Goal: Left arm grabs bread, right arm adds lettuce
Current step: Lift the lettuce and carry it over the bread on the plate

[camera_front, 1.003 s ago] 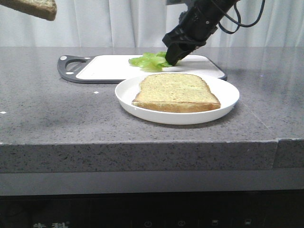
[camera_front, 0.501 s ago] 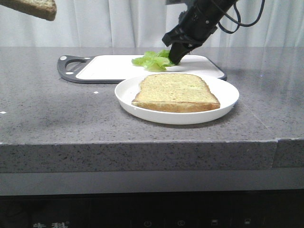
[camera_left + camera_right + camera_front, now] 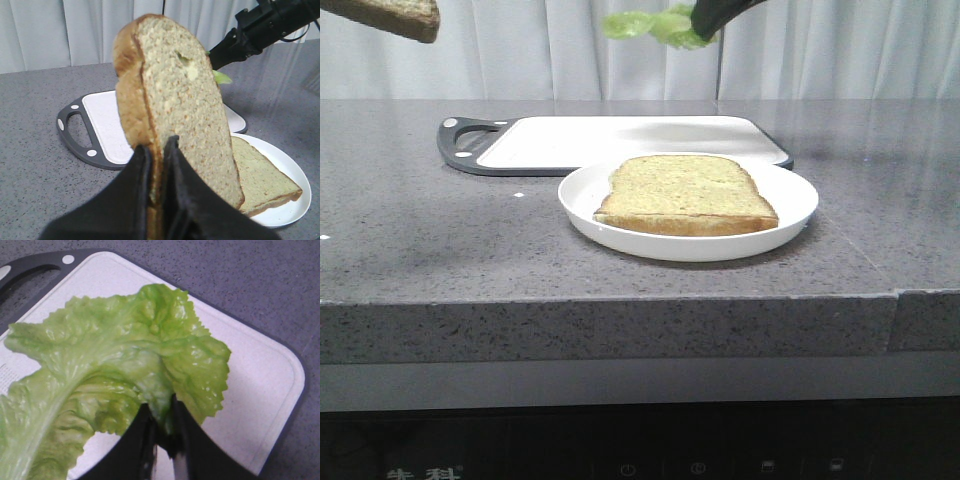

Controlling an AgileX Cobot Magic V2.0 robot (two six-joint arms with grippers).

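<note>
My left gripper (image 3: 157, 150) is shut on the lower edge of the bread (image 3: 175, 100), a thick speckled slice held upright in the air. In the front view only a corner of the bread (image 3: 382, 16) shows at the top left; the left gripper is out of that view. My right gripper (image 3: 160, 412) is shut on the ruffled green lettuce (image 3: 110, 365), which hangs above the cutting board. In the front view the lettuce (image 3: 650, 25) is high at the top edge, beside the dark right gripper tip (image 3: 712, 16). A bit of lettuce (image 3: 221, 77) shows behind the bread in the left wrist view.
A white plate (image 3: 798, 205) near the table's front holds a thinner, flat bread slice (image 3: 685, 192). Behind it lies a white cutting board (image 3: 620, 140) with a dark rim and a handle on the left. The table's front edge is close to the plate.
My right gripper has risen from the cutting board to the top of the front view, taking the lettuce up with it. The bread corner at top left has not moved.
</note>
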